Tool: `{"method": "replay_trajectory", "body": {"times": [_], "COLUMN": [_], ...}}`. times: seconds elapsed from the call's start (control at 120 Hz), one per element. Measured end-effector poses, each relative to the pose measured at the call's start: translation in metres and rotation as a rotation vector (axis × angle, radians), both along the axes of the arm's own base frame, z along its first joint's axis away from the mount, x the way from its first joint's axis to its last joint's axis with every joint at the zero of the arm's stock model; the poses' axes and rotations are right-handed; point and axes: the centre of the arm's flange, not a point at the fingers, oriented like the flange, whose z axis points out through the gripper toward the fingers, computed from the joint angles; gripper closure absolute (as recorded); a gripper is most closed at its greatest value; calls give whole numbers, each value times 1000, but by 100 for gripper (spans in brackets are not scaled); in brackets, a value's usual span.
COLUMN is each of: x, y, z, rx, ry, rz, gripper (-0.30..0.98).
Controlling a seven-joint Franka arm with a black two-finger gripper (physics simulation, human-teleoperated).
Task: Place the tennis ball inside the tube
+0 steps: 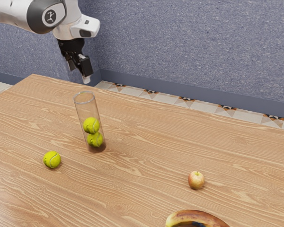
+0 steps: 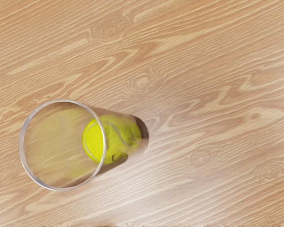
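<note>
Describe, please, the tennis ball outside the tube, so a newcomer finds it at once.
On the wooden table stands a clear tube. Near its base, toward the exterior view's left, lies a yellow-green tennis ball, loose on the wood, unlike the two balls stacked inside the tube.

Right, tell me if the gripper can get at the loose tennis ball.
Probably yes: the loose ball lies on the table with nothing over or against it. The tube stands nearby, though, so the gripper would likely have to clear it.

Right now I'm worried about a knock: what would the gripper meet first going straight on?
The gripper would probably meet the table beside the tube; depth is unclear, so it might clip the rim first.
</note>
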Motion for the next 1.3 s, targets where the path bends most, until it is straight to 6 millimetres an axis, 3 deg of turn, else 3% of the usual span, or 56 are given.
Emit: {"method": "replay_trajectory", "body": {"times": [0.1, 0.175, 0.358, 0.492, 0.6, 0.733, 0.942, 1.083, 1.217, 1.3], "x": [-3, -19, -56, -71, -84, -74, -78, -75, -67, -65], "y": [7, 18, 78, 96, 116, 129, 160, 194, 200, 208], "z": [-4, -19, -106, -171, -212, -254, -307, -335, -354, -358], "rx": [7, 19, 8, -16, -27, -52, -85, -108, -125, -133], "ry": [31, 79, 268, 339, 320, 277, 233, 192, 164, 146], "rz": [-8, 4, 100, 119, 143, 146, 190, 241, 245, 263], "gripper": [0, 0, 0, 0, 0, 0, 0, 0, 1, 11]}}
